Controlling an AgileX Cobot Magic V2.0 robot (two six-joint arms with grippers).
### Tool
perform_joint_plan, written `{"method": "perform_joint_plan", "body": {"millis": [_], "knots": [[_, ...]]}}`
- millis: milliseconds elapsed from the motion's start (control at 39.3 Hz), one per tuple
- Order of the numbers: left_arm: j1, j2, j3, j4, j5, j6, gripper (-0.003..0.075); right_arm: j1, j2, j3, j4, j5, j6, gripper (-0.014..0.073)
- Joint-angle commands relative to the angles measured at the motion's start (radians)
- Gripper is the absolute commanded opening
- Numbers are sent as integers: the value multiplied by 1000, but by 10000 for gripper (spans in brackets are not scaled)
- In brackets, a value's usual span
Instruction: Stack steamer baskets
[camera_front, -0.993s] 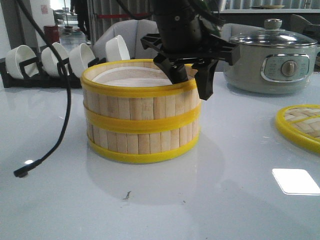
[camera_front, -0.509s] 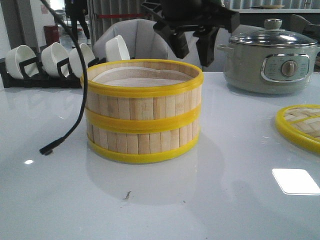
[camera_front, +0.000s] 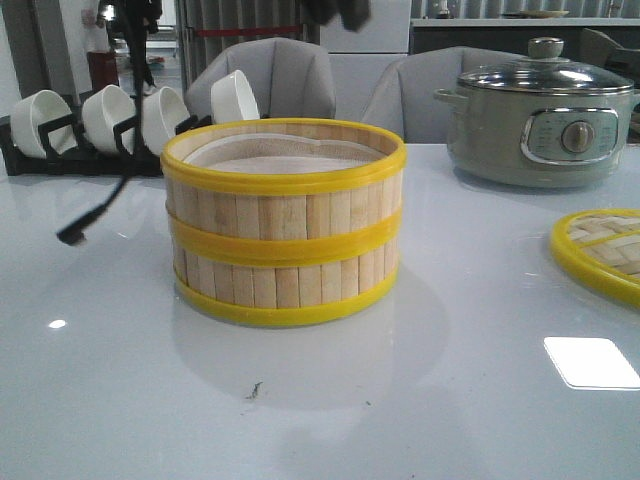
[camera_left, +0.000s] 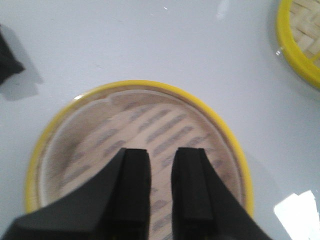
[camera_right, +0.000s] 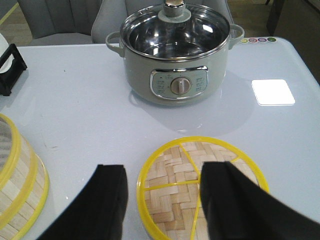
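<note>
In the front view the two baskets (camera_front: 284, 222) stand stacked, one on the other, in the middle of the table (camera_front: 450, 400), their yellow rims lined up; a pot (camera_front: 543, 112) sits behind them to the right, a lid (camera_front: 604, 253) lies flat at the right edge, and white bowls (camera_front: 120, 115) rest in a rack behind on the left. The left wrist view looks straight down: the left gripper (camera_left: 161, 190) hangs above the top basket's white liner (camera_left: 150, 135), fingers a narrow gap apart, holding nothing. In the right wrist view the right gripper (camera_right: 162, 205) hovers over the lid, fingers wide apart and empty, the pot beyond it and the baskets off to its side.
</note>
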Motion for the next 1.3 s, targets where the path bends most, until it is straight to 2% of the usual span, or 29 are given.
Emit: {"method": "perform_joint_plan", "body": {"millis": [0, 280, 611, 1044, 1273], "knots": [[61, -157, -28, -2, -37, -13, 88, -3, -7, -37, -9, -77, -5, 443], [211, -407, 66, -13, -83, -13, 86, -3, -7, -37, -9, -79, -5, 443], [335, -692, 320, -13, -181, -47, 86, -3, -7, -37, 4, -80, -5, 443], [355, -1015, 679, 20, -345, -104, 86, -3, -7, -37, 33, -76, -5, 443], [355, -1152, 826, 27, -377, -127, 86, -3, -7, -37, 48, -76, -5, 443]]}}
